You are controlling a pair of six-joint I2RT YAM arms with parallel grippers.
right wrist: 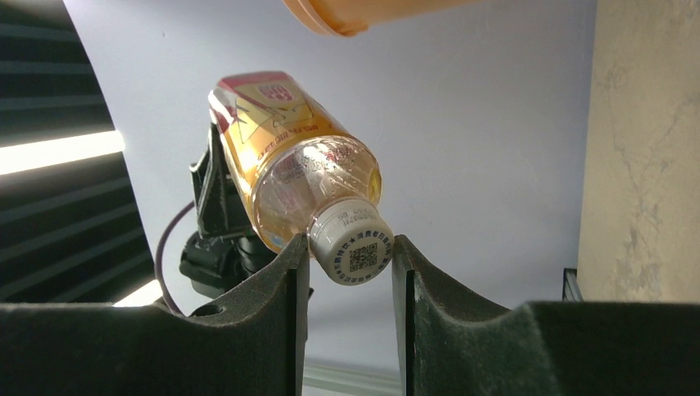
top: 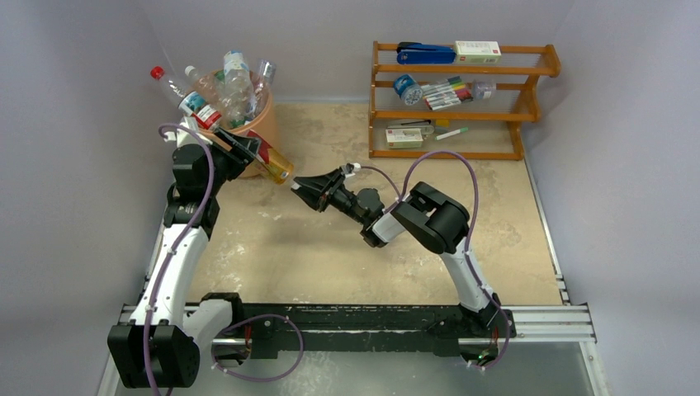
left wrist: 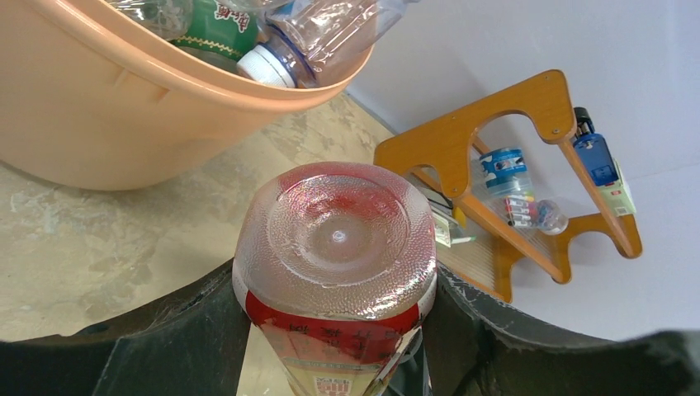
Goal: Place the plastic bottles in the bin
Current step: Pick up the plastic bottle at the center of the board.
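A: While the left gripper (left wrist: pixel 334 289) clamps the red-and-gold bottle (top: pixel 276 165) beside the bin (top: pixel 264 124), where's that?
B: Worktop's far-left corner (bin heaped with bottles (top: pixel 235 82)); the right gripper (right wrist: pixel 351 247) pinches its cap (right wrist: pixel 353 257).

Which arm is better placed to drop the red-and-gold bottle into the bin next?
Left. The left gripper clasps the bottle by its body beside the bin; the right gripper only pinches its cap, farther away.
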